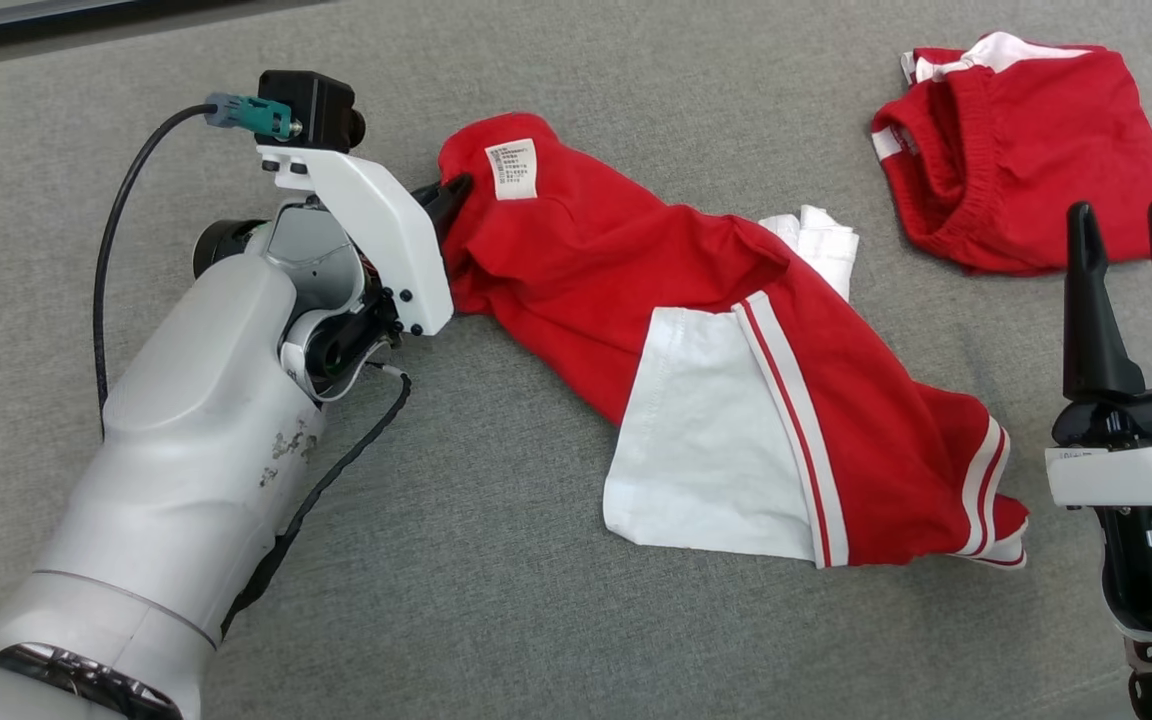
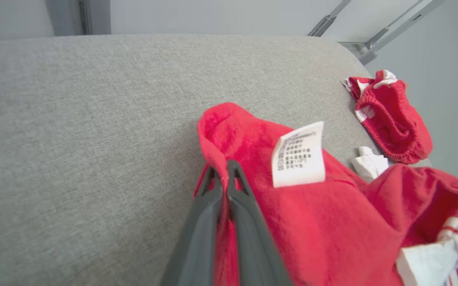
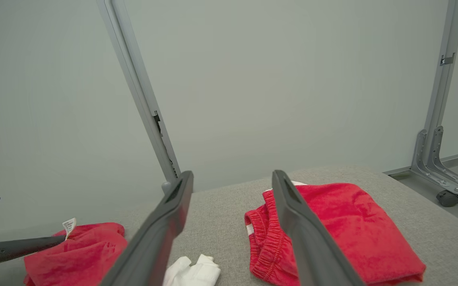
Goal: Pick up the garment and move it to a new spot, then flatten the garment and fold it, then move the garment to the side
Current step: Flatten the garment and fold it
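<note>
Left gripper pinches the left end, apparently the hem, of the garment; right gripper stands spread.

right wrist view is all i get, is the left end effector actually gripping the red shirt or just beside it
observer: gripping; the left end effector is shut on a fold of the garment, beside its white tag
operator: and mine, on the right
observer: the right end effector is open, holding nothing
operator: shirt flat
observer: no, crumpled on the grey surface, one white sleeve spread toward the robot
</note>
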